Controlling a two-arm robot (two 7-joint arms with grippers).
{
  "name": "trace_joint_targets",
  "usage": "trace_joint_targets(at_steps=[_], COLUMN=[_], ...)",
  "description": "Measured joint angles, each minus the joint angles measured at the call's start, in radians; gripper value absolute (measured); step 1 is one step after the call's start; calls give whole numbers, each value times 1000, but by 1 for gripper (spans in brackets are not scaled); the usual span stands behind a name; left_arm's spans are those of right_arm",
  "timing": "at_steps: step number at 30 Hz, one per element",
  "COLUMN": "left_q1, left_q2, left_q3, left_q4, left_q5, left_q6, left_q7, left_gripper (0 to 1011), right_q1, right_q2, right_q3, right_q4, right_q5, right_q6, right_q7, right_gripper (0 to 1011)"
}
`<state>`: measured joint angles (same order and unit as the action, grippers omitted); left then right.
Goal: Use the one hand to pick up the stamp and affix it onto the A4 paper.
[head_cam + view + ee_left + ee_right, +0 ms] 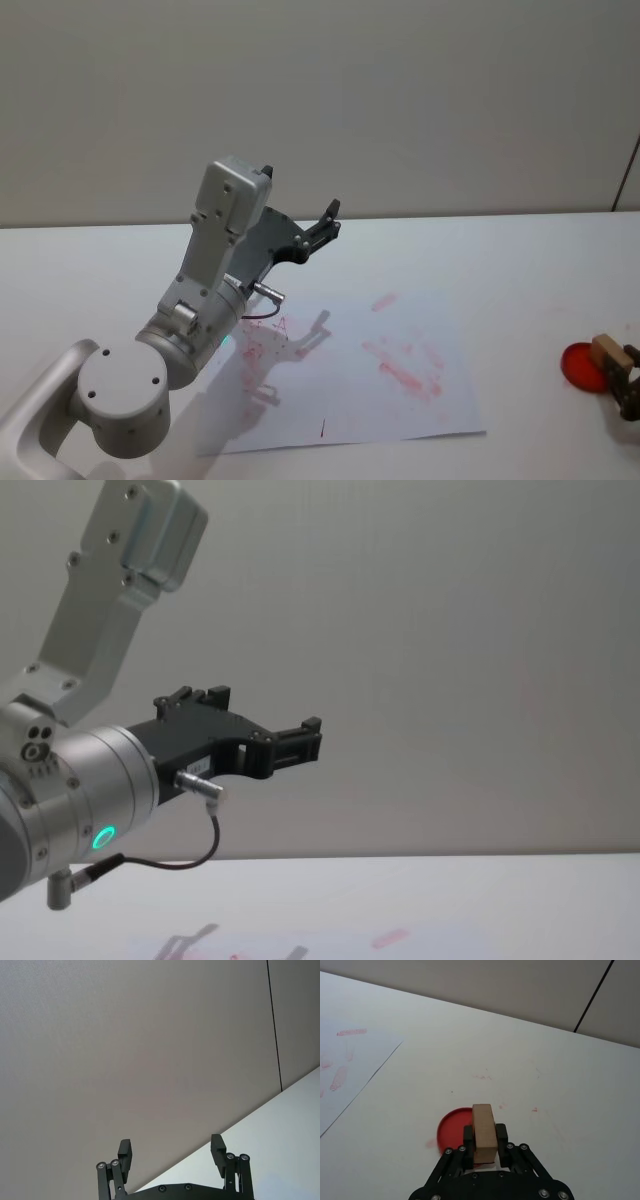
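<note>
The stamp [484, 1132], a light brown wooden block, is clamped between the black ribbed fingers of my right gripper [485, 1136], the hand. In the head view this gripper [627, 385] is at the far right edge of the table, with the stamp [607, 350] beside a red ink pad [583, 365]. Whether the stamp touches the pad I cannot tell. The A4 paper [350, 375] lies flat in the middle of the table, well left of the hand, with pink-red marks on it. My left gripper [172, 1152] is open and empty, raised in the air above the paper's far left part [327, 222].
The round red ink pad [454, 1129] lies on the white table [545, 1075], right under the stamp's front end. Faint red smudges dot the table near it. The silver left arm [215, 260] rises over the paper's left side. A grey wall stands behind the table.
</note>
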<state>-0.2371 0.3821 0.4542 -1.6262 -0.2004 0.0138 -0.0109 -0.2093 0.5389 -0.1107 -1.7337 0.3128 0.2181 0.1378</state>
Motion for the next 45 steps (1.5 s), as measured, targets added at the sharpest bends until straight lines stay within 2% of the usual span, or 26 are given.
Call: trace_joint_targets(at_steps=[3, 12, 21, 34, 40, 45], left_q1=[0, 0, 0, 0, 0, 0], left_q2=[0, 0, 0, 0, 0, 0], left_q3=[0, 0, 0, 0, 0, 0], left_q4=[0, 0, 0, 0, 0, 0], left_q5=[0, 0, 0, 0, 0, 0], left_q6=[0, 0, 0, 0, 0, 0], left_q7=[0, 0, 0, 0, 0, 0], left_gripper=[1001, 1001, 1001, 1001, 1001, 1001], right_q1=[1, 9, 39, 111, 142, 165], right_q2=[-1, -6, -29, -98, -133, -161], right_q3=[0, 0, -7, -53, -83, -110], right_q4=[0, -6, -34, -39, -7, 36], right_q5=[0, 1, 37, 69, 64, 40], right_q6=[0, -24, -76, -113, -111, -99], right_q7=[0, 12, 60, 195, 259, 313], right_gripper=[220, 217, 217, 217, 217, 217])
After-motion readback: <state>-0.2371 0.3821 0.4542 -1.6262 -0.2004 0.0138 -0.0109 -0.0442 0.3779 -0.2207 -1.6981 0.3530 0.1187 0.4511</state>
